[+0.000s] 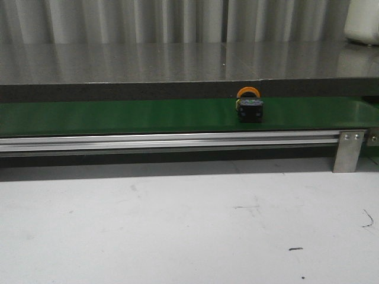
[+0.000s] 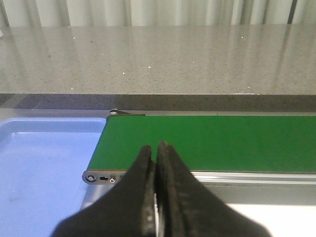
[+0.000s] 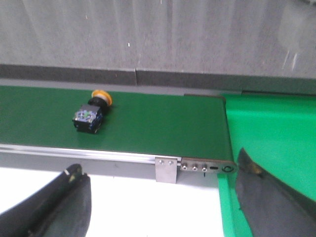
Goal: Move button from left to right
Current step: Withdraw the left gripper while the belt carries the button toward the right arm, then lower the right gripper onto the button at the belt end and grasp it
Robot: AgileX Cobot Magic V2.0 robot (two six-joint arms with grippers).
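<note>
The button [image 1: 249, 106], an orange-yellow mushroom cap on a black blocky body, lies on its side on the green conveyor belt [image 1: 118, 115], right of the middle. It also shows in the right wrist view [image 3: 91, 114], ahead of the fingers. My right gripper [image 3: 158, 165] is open and empty, short of the belt's near rail, fingertips wide apart. My left gripper [image 2: 154, 148] is shut with nothing between its fingers, at the belt's left end [image 2: 197, 140]. Neither gripper shows in the front view.
An aluminium rail [image 1: 166, 142] with a metal bracket [image 1: 348, 151] runs along the belt's near side. A blue tray [image 2: 39, 168] lies beyond the belt's left end, a green tray [image 3: 271, 133] beyond its right end. A grey counter [image 1: 177, 62] rises behind.
</note>
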